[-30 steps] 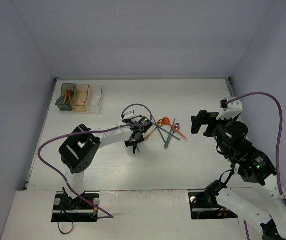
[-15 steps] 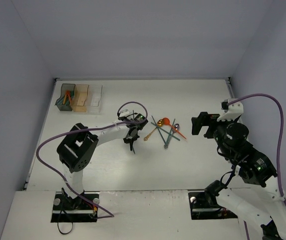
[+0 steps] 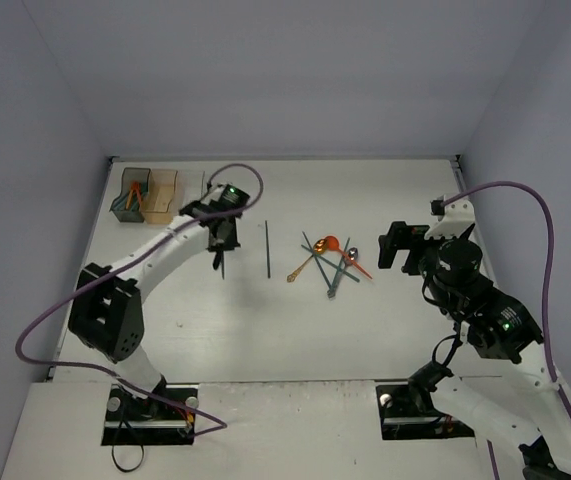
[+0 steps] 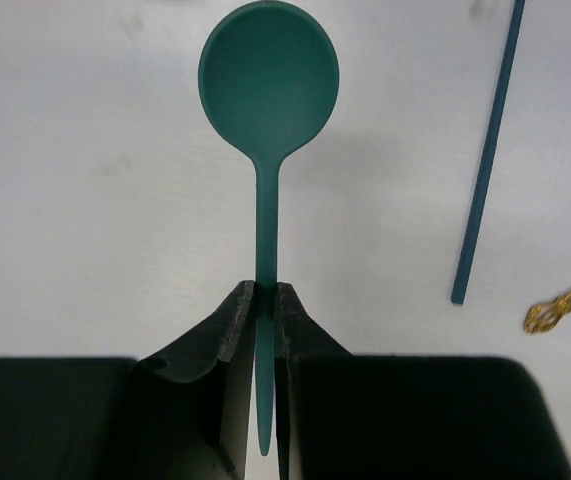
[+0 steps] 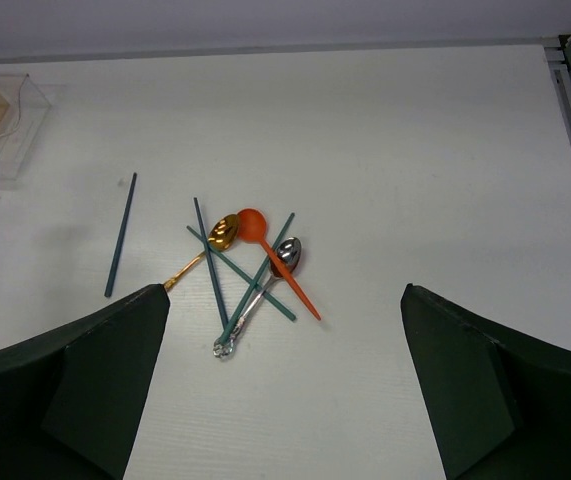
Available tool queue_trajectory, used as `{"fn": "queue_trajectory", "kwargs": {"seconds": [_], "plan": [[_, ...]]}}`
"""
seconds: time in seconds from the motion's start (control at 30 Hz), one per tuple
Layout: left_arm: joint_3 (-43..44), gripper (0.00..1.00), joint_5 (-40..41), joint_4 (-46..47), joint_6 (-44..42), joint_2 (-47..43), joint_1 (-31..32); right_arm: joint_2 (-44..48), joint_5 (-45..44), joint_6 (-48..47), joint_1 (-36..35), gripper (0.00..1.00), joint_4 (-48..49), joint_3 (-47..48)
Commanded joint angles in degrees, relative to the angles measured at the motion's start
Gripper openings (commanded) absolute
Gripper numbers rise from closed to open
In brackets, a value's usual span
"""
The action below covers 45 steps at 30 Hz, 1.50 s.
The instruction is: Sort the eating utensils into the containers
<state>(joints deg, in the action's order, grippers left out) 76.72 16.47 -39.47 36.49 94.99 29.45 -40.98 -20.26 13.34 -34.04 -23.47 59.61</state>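
The containers (image 3: 163,195) sit at the table's (image 3: 385,190) far left corner, the left gripper (image 4: 264,298) holding a spoon (image 4: 268,85) just right of them, then a lone stick (image 3: 268,249), then the crossed utensil heap (image 3: 330,262).

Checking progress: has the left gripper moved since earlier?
Yes: the left gripper went up-left, from the utensil pile toward the containers, holding a teal spoon.

left gripper (image 3: 221,240) just beside bins (image 3: 161,181), teal utensil (image 3: 221,266) poking out of it | teal stick (image 3: 268,249) alone on table (image 3: 395,190) | pile (image 3: 329,260) mid-table | right gripper (image 3: 397,246) near pile's right side
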Motion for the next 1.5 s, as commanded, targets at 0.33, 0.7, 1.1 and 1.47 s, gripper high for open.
{"fn": "queue_trajectory", "kwargs": {"seconds": [0.33,0.7,1.1,1.47], "plan": [[34.38,0.0,-10.68,-12.25,-35.53,14.77,-27.04,-5.37,-4.86,-1.2,0.47,1.0,3.08,1.55],[52.48,0.0,-13.67,-17.56,-37.52,32.04,-30.21,-8.91,-6.33,-1.74,0.47,1.0,3.17,2.0],[59.03,0.01,-17.47,-17.49,-35.93,38.4,-34.72,-9.46,-7.2,-1.47,0.47,1.0,3.17,1.29],[61.3,0.05,-23.27,-17.31,-36.31,40.42,-34.55,-9.32,-6.92,-1.3,0.47,1.0,3.17,0.94]]}}
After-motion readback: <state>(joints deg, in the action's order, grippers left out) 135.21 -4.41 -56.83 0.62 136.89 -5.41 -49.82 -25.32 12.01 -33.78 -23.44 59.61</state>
